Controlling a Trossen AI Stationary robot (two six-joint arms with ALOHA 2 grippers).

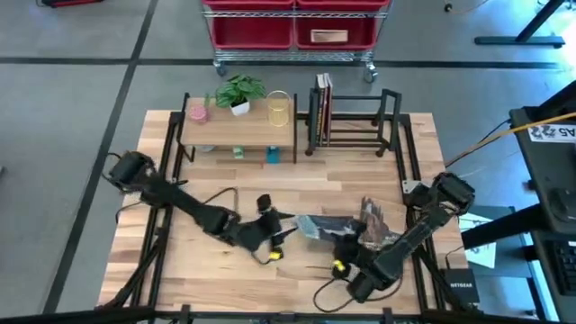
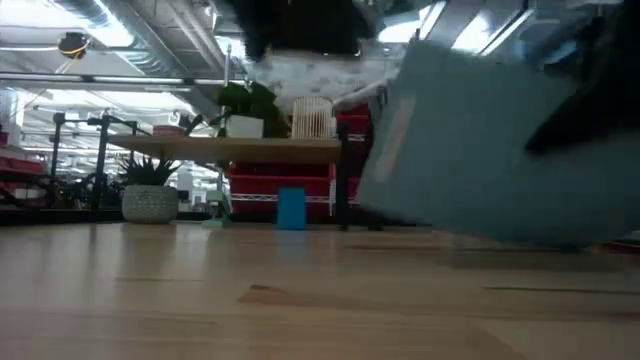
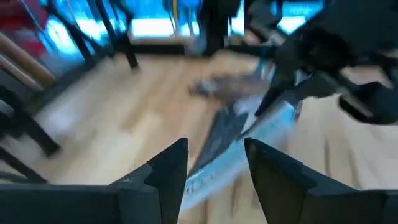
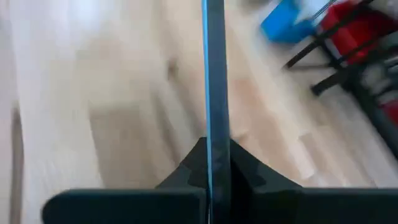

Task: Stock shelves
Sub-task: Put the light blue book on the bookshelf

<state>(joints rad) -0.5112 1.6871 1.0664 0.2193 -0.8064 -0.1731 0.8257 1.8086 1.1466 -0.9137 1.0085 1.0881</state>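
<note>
A: Status?

B: Right gripper has a book, jaws clamped on its thin edge. In the right wrist view the book runs straight out between the fingers. It's held above the desk, mid-front, well short of both shelves.

A: Left arm?

B: Left gripper is just beside the book's free end, jaws at a moderate gap, gripping nothing. The left wrist view has the book's edge lined up between the fingers, but I can't tell if they touch.

A: Shelves?

B: Wood shelf at the back left already carries a plant, a pink cup and a yellowish glass, with small blue items underneath. Black rack to its right holds a few upright books; the rest of it looks free.

A: Step?

B: Looks like a handover or regrip of the book before shelving. Next, I'd guess: back the left gripper away, stand the book upright, carry it back to the rack and slot it beside the ones there without knocking them.
</note>
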